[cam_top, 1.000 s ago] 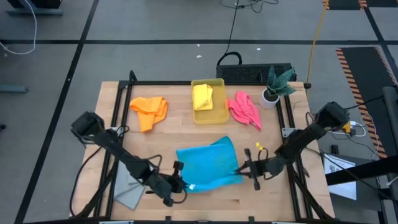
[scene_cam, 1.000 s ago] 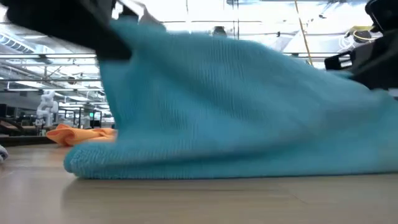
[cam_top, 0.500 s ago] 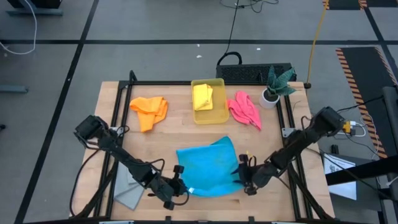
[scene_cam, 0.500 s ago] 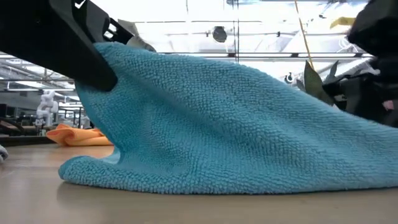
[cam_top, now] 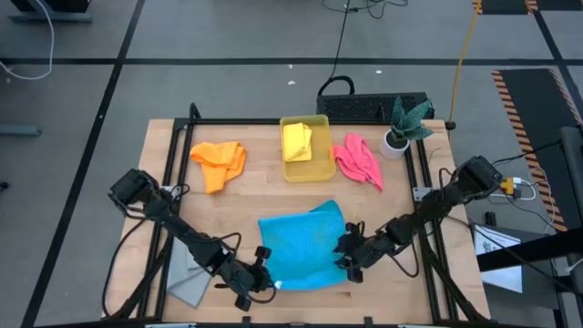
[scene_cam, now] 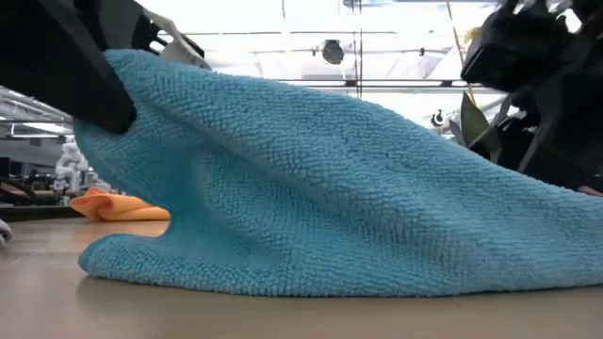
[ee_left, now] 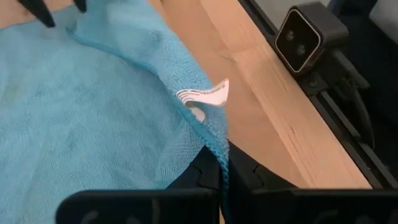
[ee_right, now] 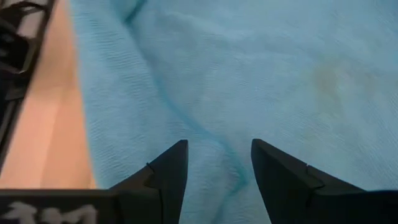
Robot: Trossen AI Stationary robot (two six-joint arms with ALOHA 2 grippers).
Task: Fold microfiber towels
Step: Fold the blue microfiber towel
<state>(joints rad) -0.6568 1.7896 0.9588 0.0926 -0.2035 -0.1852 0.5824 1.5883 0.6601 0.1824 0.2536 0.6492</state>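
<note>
The bright blue towel [cam_top: 305, 244] lies at the table's near middle, its near-left corner raised. My left gripper [ee_left: 221, 171] is shut on that corner, next to a white label [ee_left: 205, 98]. My right gripper [ee_right: 217, 158] stands open over the towel's right part [cam_top: 339, 251], slanting down, with blue cloth below both fingers. In the low view the towel [scene_cam: 330, 188] slopes from the raised corner down to the table on the right. The orange towel [cam_top: 219, 162], the pink towel [cam_top: 358, 159] and the grey towel [cam_top: 189, 281] lie loose. The yellow towel [cam_top: 297, 141] is in the bin. My left gripper pinches the blue towel's near-left corner edge [ee_left: 214, 140] between its two fingers, just below the white label. The fingers slant down from the table's near left. The corner [scene_cam: 122, 71] is lifted and the rest drapes to the table. My right gripper may touch the towel; I cannot tell.
The yellow plastic bin [cam_top: 321, 169] stands at the far middle, and a potted plant [cam_top: 401, 126] at the far right. The orange towel [scene_cam: 118, 202] shows behind the blue one in the low view. Black frame rails [cam_top: 164, 210] run along the table's sides.
My right gripper has gone toward the table's left, in over the blue towel, and has rolled. The towel's right part was raised a second ago and has sunk to the table. Its near-left corner stays up in my left gripper.
</note>
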